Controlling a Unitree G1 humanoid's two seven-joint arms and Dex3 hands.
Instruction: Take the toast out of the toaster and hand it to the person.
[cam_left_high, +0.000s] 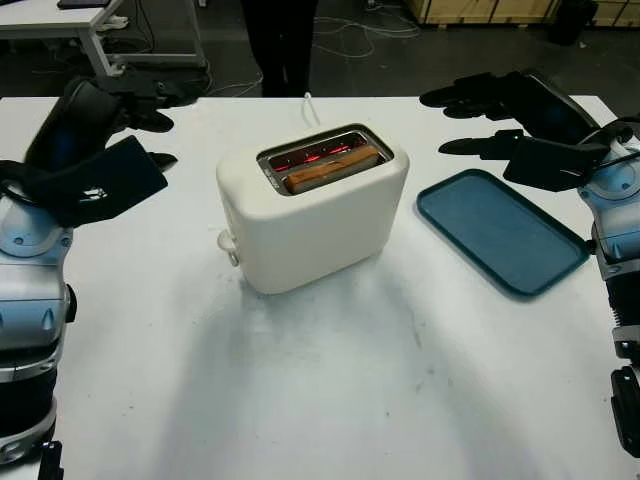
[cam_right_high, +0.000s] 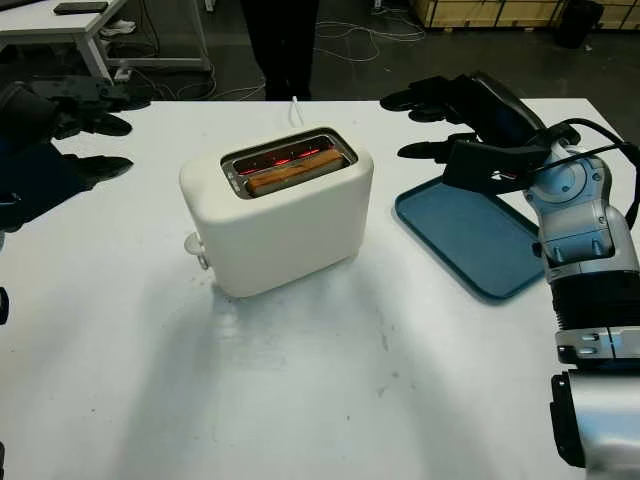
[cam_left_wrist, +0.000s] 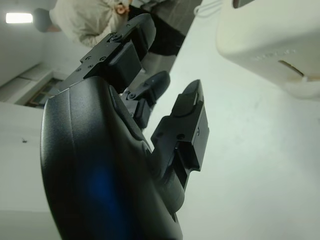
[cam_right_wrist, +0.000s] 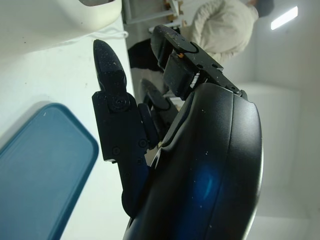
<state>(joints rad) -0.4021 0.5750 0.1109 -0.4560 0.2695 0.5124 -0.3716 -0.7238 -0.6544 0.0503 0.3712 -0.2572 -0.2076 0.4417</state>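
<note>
A cream toaster (cam_left_high: 310, 215) stands mid-table with its slots glowing red. One slice of toast (cam_left_high: 332, 168) stands in the nearer slot, its browned top edge just above the rim. My left hand (cam_left_high: 125, 115) hovers open at the table's left side, well clear of the toaster. At the right, my right hand (cam_left_high: 480, 120) is open above the far end of a blue tray (cam_left_high: 500, 232). A person in a light top (cam_left_wrist: 87, 20) stands beyond the far edge of the table, with dark legs (cam_left_high: 283, 45) behind the toaster.
The toaster's lever knob (cam_left_high: 226, 240) sticks out toward the front left, and its white cord (cam_left_high: 310, 105) runs off the far edge. The blue tray is bare. Another table (cam_left_high: 60, 20) stands at the back left, with cables on the floor behind.
</note>
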